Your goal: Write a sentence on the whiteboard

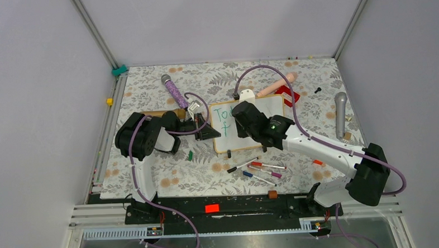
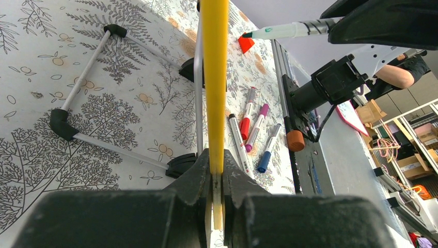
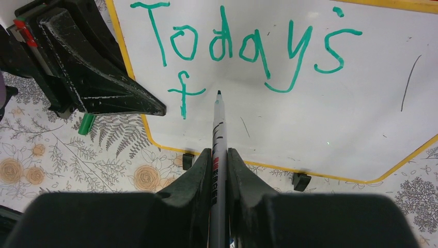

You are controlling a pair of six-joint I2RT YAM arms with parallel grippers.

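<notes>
Floral-patterned tablecloth (image 1: 169, 176) inside a white-walled enclosure, with the whiteboard (image 1: 227, 139) propped up on a stand near its middle, ahead of both arm bases. The left gripper (image 2: 217, 178) is closed tight on the whiteboard's yellow-tan left frame edge, pinning it. The right gripper (image 3: 219, 160), over the whiteboard's near edge, is clamped on a green marker (image 3: 217, 121), whose tip sits at or just above the white face, right of the letter "f". The sentence (image 3: 243, 46) reads "Todays" with "f" beneath, at the whiteboard's upper left. A few loose markers (image 1: 258, 170) lie just off its near edge. Judging by its thin panel and small clip feet, the whiteboard is light, stiff and slick-faced, so it is apt to skid or rock under pen pressure. The frame rim is the sound place to hold. The smooth marker barrel may twist if pressed hard.
</notes>
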